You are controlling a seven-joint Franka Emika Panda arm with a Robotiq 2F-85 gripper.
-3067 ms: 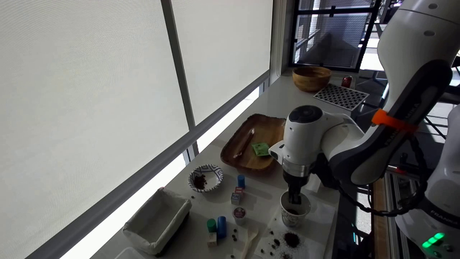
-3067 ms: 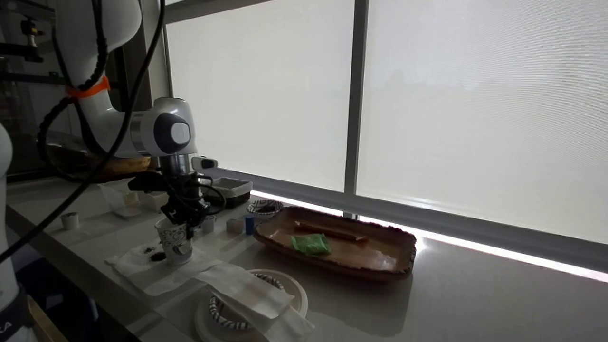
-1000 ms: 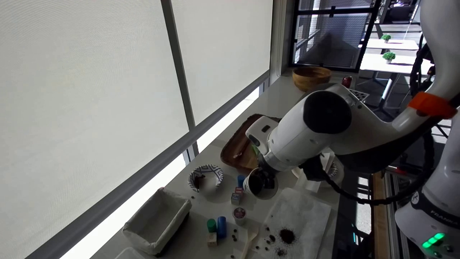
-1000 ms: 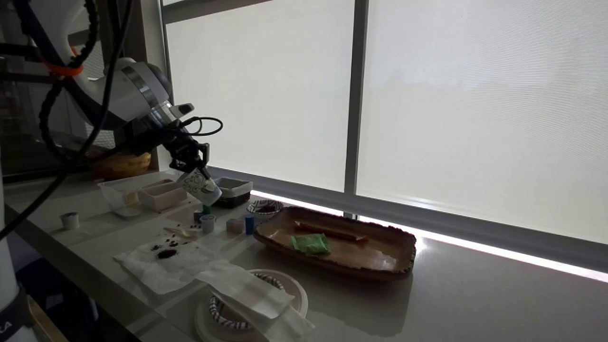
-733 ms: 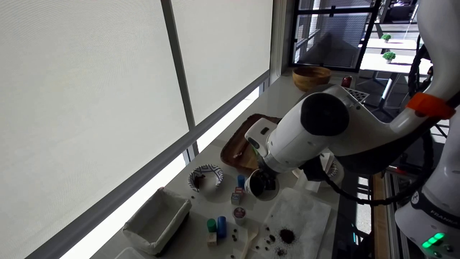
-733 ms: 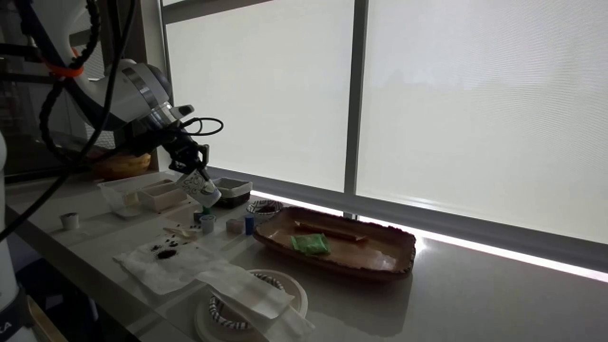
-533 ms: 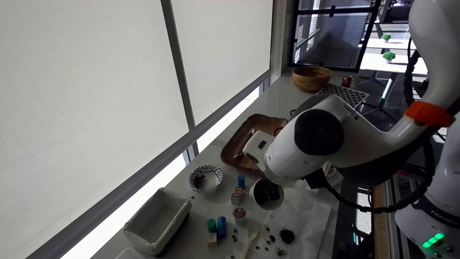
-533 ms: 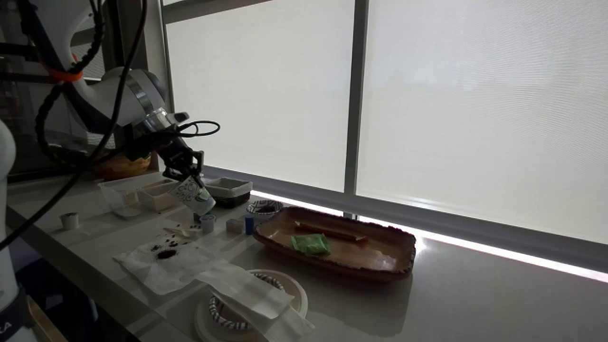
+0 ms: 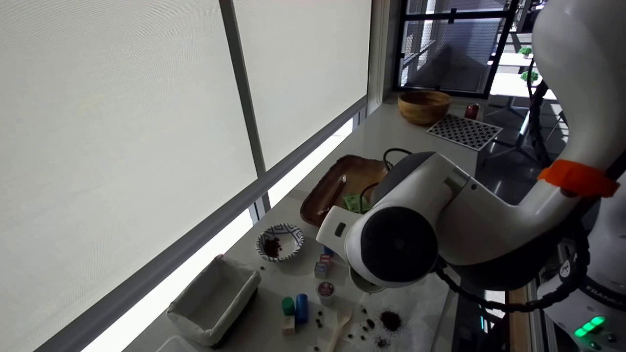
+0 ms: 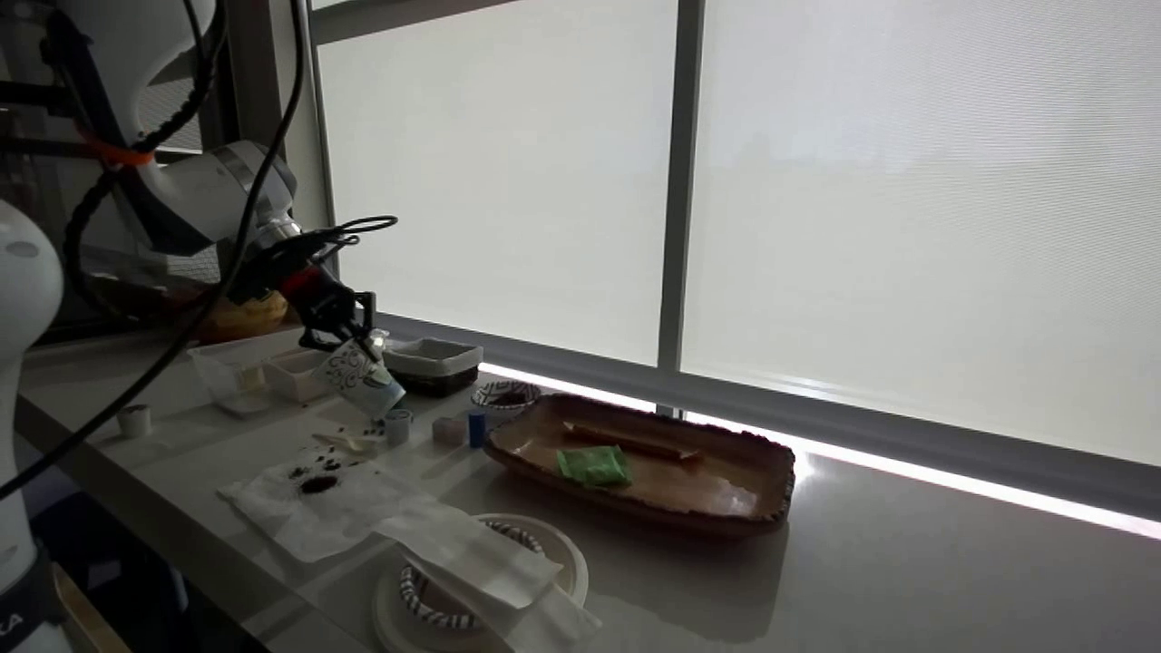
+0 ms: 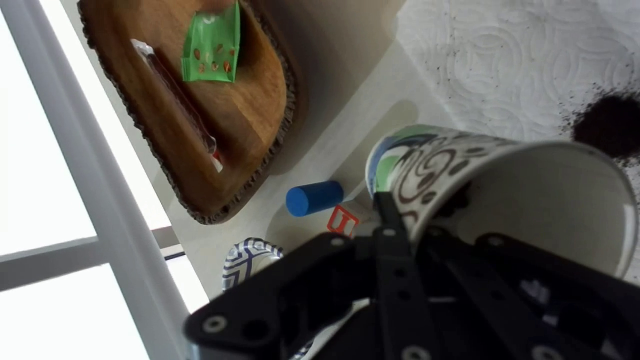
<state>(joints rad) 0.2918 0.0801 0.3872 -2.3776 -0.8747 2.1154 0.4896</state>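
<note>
My gripper (image 11: 407,225) is shut on the wall of a patterned paper cup (image 11: 440,165), one finger outside and the other inside, its tip hidden. The cup is tilted and held above the table, which also shows in an exterior view (image 10: 356,374). Only part of its rim shows in an exterior view (image 9: 364,283), behind the arm. Dark grounds (image 11: 455,202) lie inside the cup. Below are a blue cylinder (image 11: 315,197), a red-and-white block (image 11: 343,220) and a blue-patterned bowl (image 9: 280,242) with dark bits. A dark heap of grounds (image 9: 391,320) lies on a paper towel (image 10: 308,526).
A wooden tray (image 10: 771,481) holds a green packet (image 10: 594,465) and a brown wrapped stick. A lined bin (image 9: 213,298), coffee pod (image 9: 325,292) and wooden spoon (image 9: 341,325) stand or lie nearby. Plates with napkins (image 10: 490,553) lie by the towel. A window blind runs behind.
The cup stood on the paper towel about three seconds ago, then was lifted and tilted. In the last second the arm has swung and lowered, carrying the tilted cup slightly down and back.
</note>
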